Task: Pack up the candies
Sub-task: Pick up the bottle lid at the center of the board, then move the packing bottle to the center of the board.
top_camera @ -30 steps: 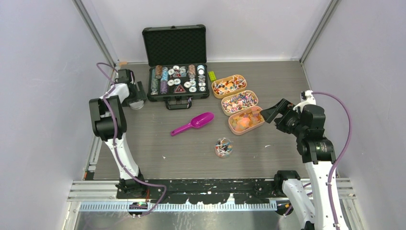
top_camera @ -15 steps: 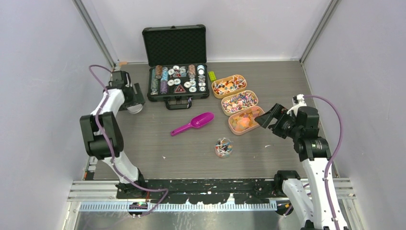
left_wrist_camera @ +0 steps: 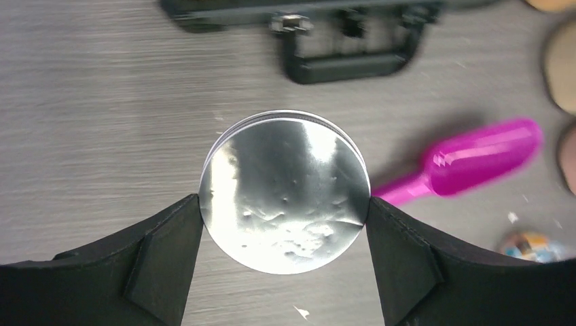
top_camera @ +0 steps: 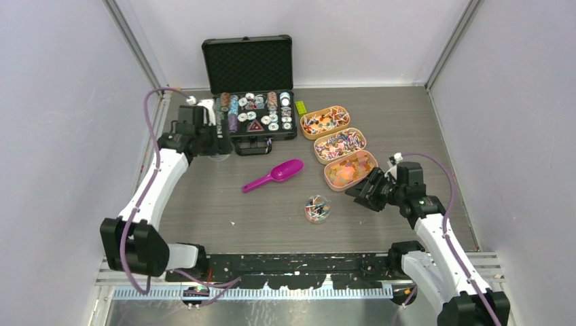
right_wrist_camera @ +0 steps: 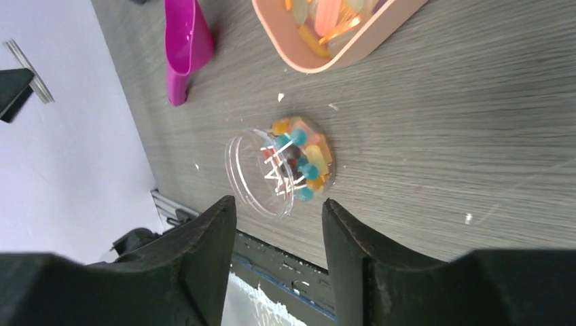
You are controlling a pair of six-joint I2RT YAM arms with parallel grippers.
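The candies lie in three tan trays (top_camera: 325, 121), (top_camera: 339, 144), (top_camera: 348, 170), and more fill a small clear jar (top_camera: 317, 208) on the table. My left gripper (top_camera: 216, 144) hangs in front of the black case, shut on a round silver lid (left_wrist_camera: 285, 192) whose edge touches both fingers. My right gripper (top_camera: 358, 193) is open, low over the table just right of the jar. In the right wrist view the jar (right_wrist_camera: 289, 170), standing upright with its mouth facing up, sits just ahead of the parted fingertips, untouched.
A magenta scoop (top_camera: 275, 175) lies mid-table between the arms. The open black case (top_camera: 251, 115) with rows of poker chips stands at the back. A small yellow-green block (top_camera: 300, 107) sits to its right. White crumbs dot the table.
The left arm has swung the lid from the far left edge rightward, to the front of the case. The right arm has dropped and moved left toward the jar, its jaws narrowing.
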